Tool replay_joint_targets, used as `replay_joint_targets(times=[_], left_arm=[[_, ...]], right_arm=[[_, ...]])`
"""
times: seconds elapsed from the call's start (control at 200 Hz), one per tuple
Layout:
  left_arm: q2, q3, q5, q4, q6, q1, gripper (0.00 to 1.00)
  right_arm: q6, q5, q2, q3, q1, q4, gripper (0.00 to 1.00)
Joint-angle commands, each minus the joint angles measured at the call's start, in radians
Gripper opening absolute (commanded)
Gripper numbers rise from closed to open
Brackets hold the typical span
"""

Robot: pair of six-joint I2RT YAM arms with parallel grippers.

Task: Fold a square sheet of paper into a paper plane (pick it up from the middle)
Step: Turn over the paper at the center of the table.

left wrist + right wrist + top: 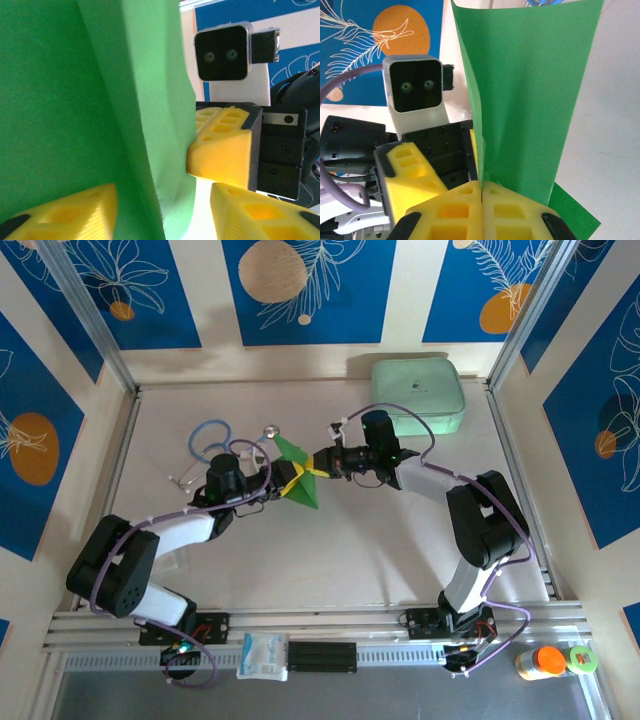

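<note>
Clamping the creased green paper (530,90) tight, the right hand (482,189) is holding it upright just ahead of itself, seemingly steadying it so that the left hand (164,200), spread apart with the sheet standing between its two sides, can close on the fold.

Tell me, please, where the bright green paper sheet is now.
Top view: the bright green paper sheet is mid-table, between the left gripper and the right gripper, which pinches it.
</note>
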Motion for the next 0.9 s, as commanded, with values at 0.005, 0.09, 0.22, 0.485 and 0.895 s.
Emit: replay_joint_targets(times=[0.005,0.09,0.22,0.485,0.895], left_arm=[[0.018,0.029,0.043,0.103,-0.019,-0.011,0.46],[0.025,0.034,0.049,0.116,-0.02,-0.013,0.42],[0.029,0.04,0.052,0.124,-0.015,-0.018,0.35],[0.02,0.034,0.039,0.155,0.0,-0.018,0.25],[0.017,0.047,0.014,0.075,0.05,-0.017,0.12]], right_arm=[[0.041,-0.044,-0.026,-0.018,-0.005,0.041,0.05],[0.056,-0.05,-0.023,-0.024,-0.007,0.058,0.05],[0.065,-0.055,-0.02,-0.026,-0.008,0.065,0.06],[0.088,-0.054,-0.02,-0.04,-0.017,0.084,0.09],[0.089,-0.048,-0.045,-0.046,-0.026,0.065,0.2]])
